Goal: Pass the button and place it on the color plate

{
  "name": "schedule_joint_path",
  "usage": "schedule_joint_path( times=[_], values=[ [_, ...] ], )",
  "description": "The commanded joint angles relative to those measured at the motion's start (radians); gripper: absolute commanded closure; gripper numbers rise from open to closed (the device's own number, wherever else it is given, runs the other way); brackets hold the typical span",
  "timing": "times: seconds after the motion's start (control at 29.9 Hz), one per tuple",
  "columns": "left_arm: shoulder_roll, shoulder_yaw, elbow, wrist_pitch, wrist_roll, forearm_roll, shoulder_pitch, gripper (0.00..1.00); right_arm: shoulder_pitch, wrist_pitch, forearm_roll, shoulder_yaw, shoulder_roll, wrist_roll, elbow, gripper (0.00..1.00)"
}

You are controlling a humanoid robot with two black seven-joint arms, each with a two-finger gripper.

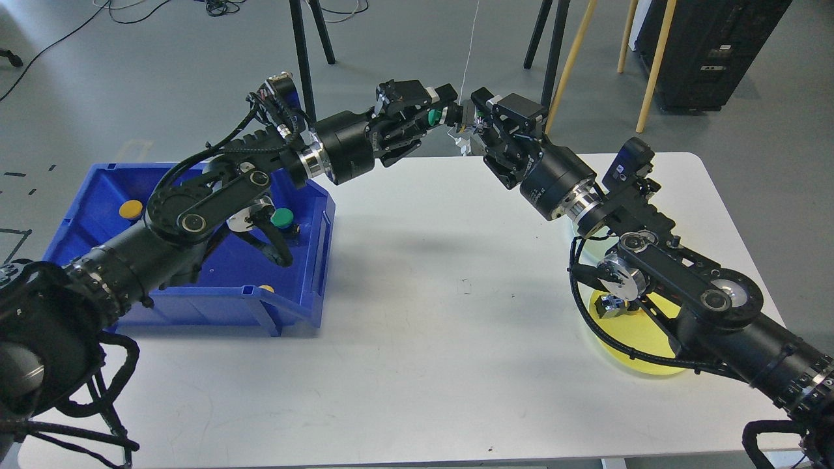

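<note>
A green button (432,117) with a grey, metallic body is held in the air above the table's far edge. My left gripper (438,112) is shut on it from the left. My right gripper (474,121) meets it from the right, its fingers closed in on the button's rear end. The yellow plate (642,342) lies on the table at the right, partly hidden under my right arm, with a small button part (611,305) on its far-left edge.
A blue bin (309,260) stands at the left with a yellow button (131,209), a green button (282,217) and another yellow one (266,288) inside. The white table (423,312) spans the middle. Tripod legs and wooden poles stand behind.
</note>
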Motion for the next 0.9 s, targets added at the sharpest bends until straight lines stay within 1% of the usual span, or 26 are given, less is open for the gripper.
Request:
schedule_joint_path(
  times=[0.0, 0.17, 0.3, 0.33, 0.37, 0.4, 0.43, 0.47, 0.5, 0.6, 0.73, 0.87],
  values=[
    [0.0, 0.0, 0.0, 0.0, 0.0, -0.002, 0.001, 0.91, -0.002, -0.004, 0.0, 0.003, 0.008, -0.002, 0.0, 0.8],
    [-0.002, -0.002, 0.0, 0.0, 0.0, -0.006, 0.003, 0.9, -0.005, -0.006, 0.019, 0.01, 0.018, -0.002, -0.002, 0.94],
    [-0.002, -0.002, 0.0, 0.0, 0.0, -0.014, 0.004, 0.88, -0.005, -0.006, 0.028, 0.01, 0.019, -0.004, -0.002, 0.96],
    [-0.002, -0.002, 0.0, 0.0, 0.0, -0.014, 0.004, 0.85, -0.005, -0.006, 0.028, 0.01, 0.019, -0.004, -0.002, 0.97],
    [-0.002, -0.002, 0.0, 0.0, 0.0, -0.014, 0.004, 0.79, -0.005, -0.006, 0.028, 0.01, 0.019, -0.004, -0.002, 0.97],
    [-0.003, -0.002, 0.0, 0.0, 0.0, -0.016, 0.004, 0.68, -0.006, -0.006, 0.029, 0.01, 0.019, -0.004, -0.002, 0.97],
    [-0.003, -0.002, 0.0, 0.0, 0.0, -0.019, 0.004, 0.54, -0.006, -0.006, 0.029, 0.01, 0.019, -0.004, -0.002, 0.98],
    [-0.003, -0.002, 0.0, 0.0, 0.0, -0.025, 0.006, 0.37, -0.009, -0.006, 0.029, 0.01, 0.019, -0.004, -0.002, 0.98],
    [-0.003, -0.002, 0.0, 0.0, 0.0, -0.043, 0.009, 0.24, -0.009, -0.006, 0.029, 0.01, 0.019, -0.004, -0.002, 0.98],
    [-0.005, -0.002, 0.009, 0.0, 0.0, -0.08, 0.012, 0.22, -0.012, -0.006, 0.028, 0.01, 0.019, -0.005, -0.002, 0.98],
    [-0.005, -0.002, 0.013, 0.0, 0.0, -0.083, 0.012, 0.16, -0.014, -0.006, 0.029, 0.015, 0.019, -0.007, -0.002, 0.99],
    [-0.005, -0.002, 0.013, 0.0, 0.0, -0.083, 0.017, 0.14, -0.025, -0.007, 0.037, 0.046, 0.014, -0.007, -0.002, 0.99]
  ],
)
